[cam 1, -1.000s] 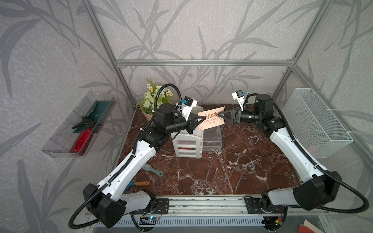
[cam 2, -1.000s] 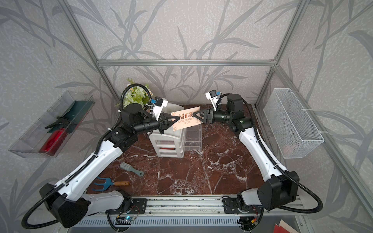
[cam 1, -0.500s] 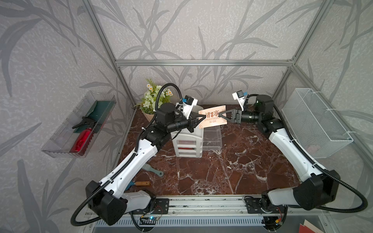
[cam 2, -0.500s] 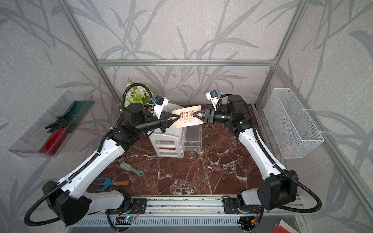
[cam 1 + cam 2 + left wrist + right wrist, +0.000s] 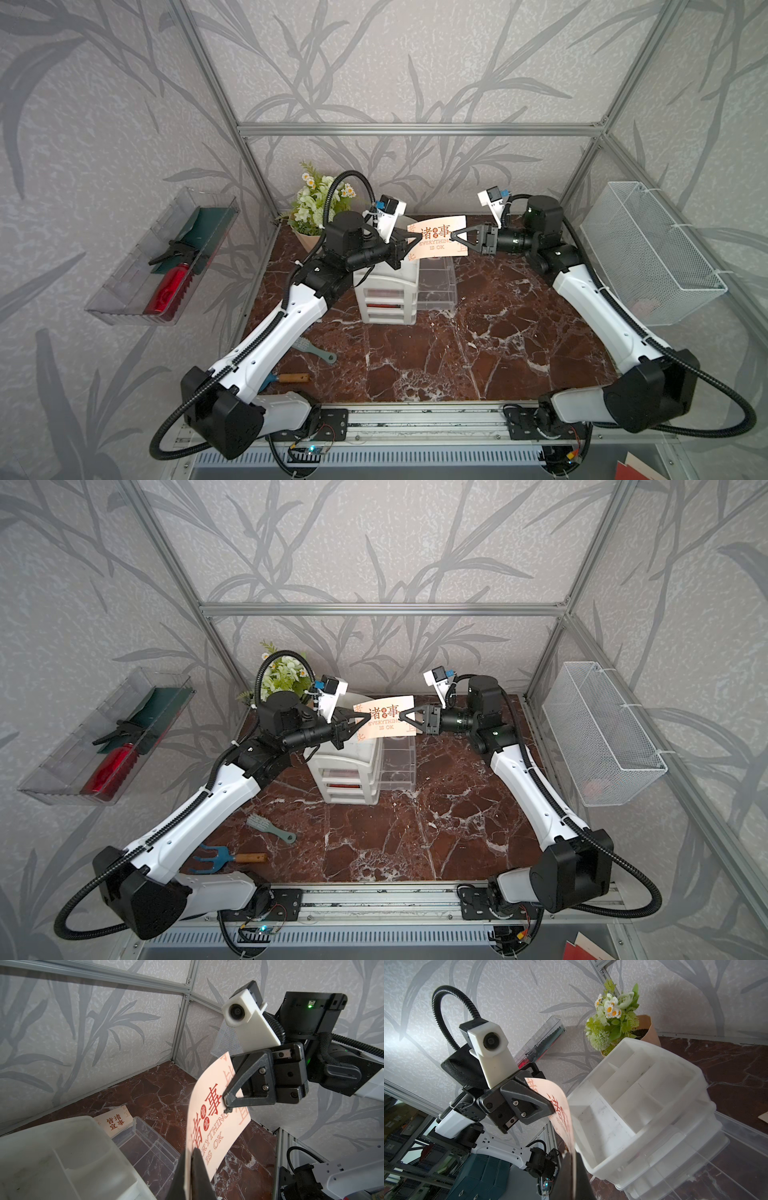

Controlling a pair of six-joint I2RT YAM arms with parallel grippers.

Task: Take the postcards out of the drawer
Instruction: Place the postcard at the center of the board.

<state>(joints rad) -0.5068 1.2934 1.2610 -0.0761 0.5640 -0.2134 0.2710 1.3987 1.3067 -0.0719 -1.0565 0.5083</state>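
Observation:
A cream postcard [image 5: 436, 242] [image 5: 384, 719] with red characters and "EVERYTHING IS OK" hangs in the air above the white drawer unit [image 5: 386, 291]. My left gripper [image 5: 417, 240] [image 5: 191, 1152] is shut on its left edge. Its right part is pinched in my right gripper [image 5: 453, 237] [image 5: 572, 1155], also shut. The card bows slightly between them [image 5: 216, 1126] [image 5: 562, 1118]. The clear drawer [image 5: 436, 282] [image 5: 145, 1147] stands pulled out and looks bare. A second cream postcard [image 5: 115, 1123] lies flat on the marble behind the clear drawer.
A potted flower plant [image 5: 318, 208] stands at the back left. A wire basket [image 5: 648, 253] hangs on the right wall, a clear tray [image 5: 162, 257] with tools on the left wall. A brush [image 5: 313, 351] and a hand rake [image 5: 224, 860] lie front left.
My right gripper has closed on the postcard's right side; a second ago its jaws stood open around it. The left gripper keeps its hold and has barely moved.

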